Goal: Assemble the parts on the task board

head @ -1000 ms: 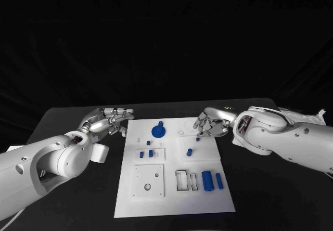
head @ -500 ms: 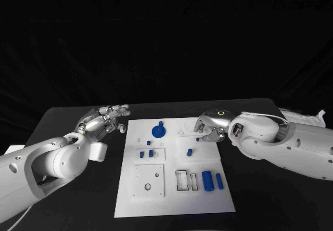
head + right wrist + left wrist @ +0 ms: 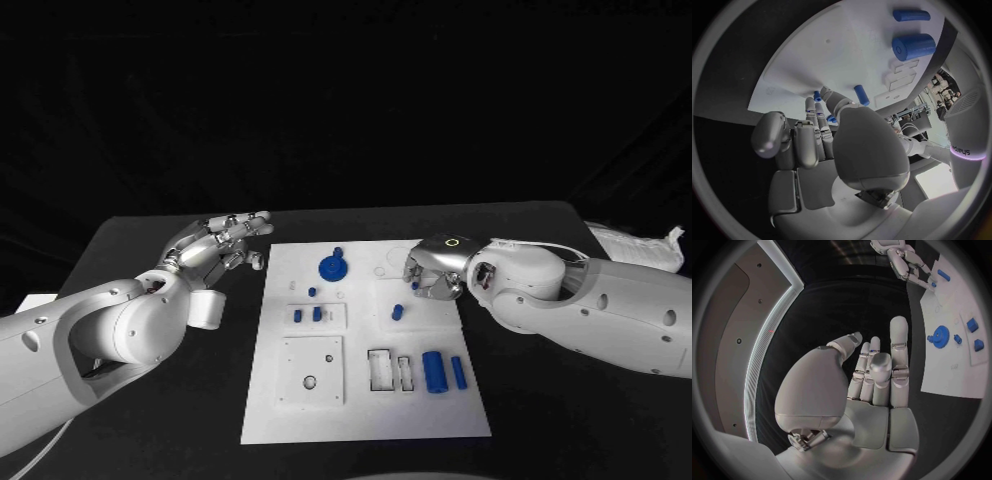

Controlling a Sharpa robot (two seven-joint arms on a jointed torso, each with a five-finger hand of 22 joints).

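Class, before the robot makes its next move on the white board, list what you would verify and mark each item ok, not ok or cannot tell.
1. Right hand over the white task board, at the small blue peg: ok.
2. Peg actually pinched: cannot tell, fingers hide it.
3. Left hand open, off the board: ok.
4. Blue gear on the board, clear of both hands: ok.
5. Large blue cylinder and slim blue rod lying untouched near the slots: ok.

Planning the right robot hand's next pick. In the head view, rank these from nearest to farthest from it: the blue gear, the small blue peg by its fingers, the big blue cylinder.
Measured from the right robot hand:
1. Small blue peg, at its fingertips on the task board's right side.
2. Blue gear, toward the board's far left.
3. Big blue cylinder, near the board's near right corner.
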